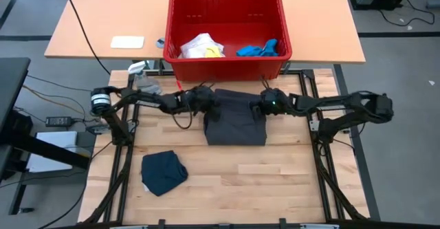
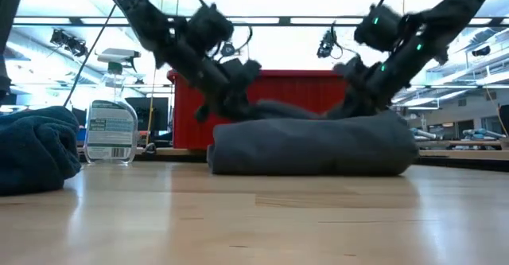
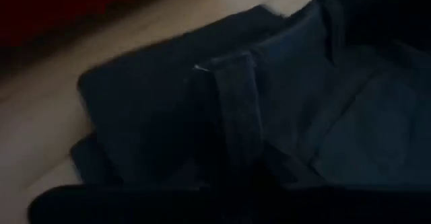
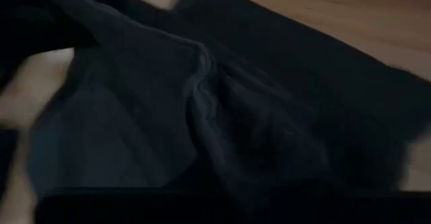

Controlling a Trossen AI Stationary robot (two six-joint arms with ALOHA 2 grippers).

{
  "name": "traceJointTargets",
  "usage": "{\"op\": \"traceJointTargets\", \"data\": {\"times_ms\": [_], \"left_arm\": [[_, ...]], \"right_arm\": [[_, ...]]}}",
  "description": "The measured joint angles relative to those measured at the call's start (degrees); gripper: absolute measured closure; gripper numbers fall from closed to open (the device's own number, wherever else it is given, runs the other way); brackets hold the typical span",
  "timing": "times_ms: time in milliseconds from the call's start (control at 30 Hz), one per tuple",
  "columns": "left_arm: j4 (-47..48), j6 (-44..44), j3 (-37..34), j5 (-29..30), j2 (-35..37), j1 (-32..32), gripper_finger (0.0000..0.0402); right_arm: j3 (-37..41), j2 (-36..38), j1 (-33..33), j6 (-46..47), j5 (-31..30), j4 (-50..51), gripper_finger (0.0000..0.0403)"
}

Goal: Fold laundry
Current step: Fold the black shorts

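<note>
The large dark grey shorts [image 1: 236, 117], soft woven cloth folded into a thick, roughly square pad, lie at the centre of the high view on the pale wooden slat table [image 1: 275, 181], just below the red basket. In the low view they form a low rounded mound [image 2: 310, 146] with smooth, bulging folded edges. The left wrist view shows a flat stitched belt loop or strap running across the dark fabric [image 3: 236, 109]; the right wrist view shows a puckered seam in it [image 4: 202, 83].

The left gripper [image 1: 204, 100] sits at the upper left corner of the shorts, the right gripper [image 1: 263, 102] at the upper right corner, both pulling the cloth up. Both pairs of jaws are nearly shut, pinching fabric.

A small navy cloth piece [image 1: 163, 172] lies crumpled at lower left of the high view, well apart from the shorts. The red plastic slotted rectangular basket [image 1: 227, 67] holds a bunched yellow and white shirt [image 1: 202, 47] and a small bright blue piece [image 1: 258, 49].

At the left of the low view stands a clear plastic spray bottle [image 2: 111, 130] with a white trigger head; its printed label is too small to read.
</note>
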State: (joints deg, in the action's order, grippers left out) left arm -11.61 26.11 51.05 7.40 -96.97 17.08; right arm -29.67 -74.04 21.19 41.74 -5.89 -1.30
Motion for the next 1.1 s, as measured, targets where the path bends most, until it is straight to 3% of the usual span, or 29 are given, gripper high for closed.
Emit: {"op": "traceJointTargets", "data": {"times_ms": [167,300,500,667,767,933,1100], "left_arm": [[0.5,3.1,0.1,0.6,-2.0,3.2,0.0296],[1.4,3.2,0.2,-0.7,-0.8,4.3,0.0261],[4.7,3.3,0.3,-2.9,5.2,3.7,0.0229],[6.8,2.9,0.3,-4.9,9.4,1.1,0.0227],[7.1,3.0,0.3,-5.2,7.9,-2.5,0.0233],[9.6,8.3,0.3,-4.7,3.4,-8.5,0.0239],[10.8,15.3,0.3,-3.6,1.5,-13.8,0.0239]], "right_arm": [[-1.1,-2.8,4.2,3.8,-0.9,1.2,0.0189],[-2.3,-0.9,3.6,5.9,-1.6,1.6,0.0154],[-4.7,1.2,-4.0,1.0,1.5,0.2,0.0179],[-4.8,-4.0,-8.8,0.0,2.3,1.1,0.0214],[-4.8,-7.7,-10.0,1.6,-1.7,1.8,0.0229],[-4.9,-10.2,-10.9,13.3,-8.3,11.8,0.0237],[-4.8,-6.5,-14.1,11.0,-1.2,17.1,0.0238]]}}
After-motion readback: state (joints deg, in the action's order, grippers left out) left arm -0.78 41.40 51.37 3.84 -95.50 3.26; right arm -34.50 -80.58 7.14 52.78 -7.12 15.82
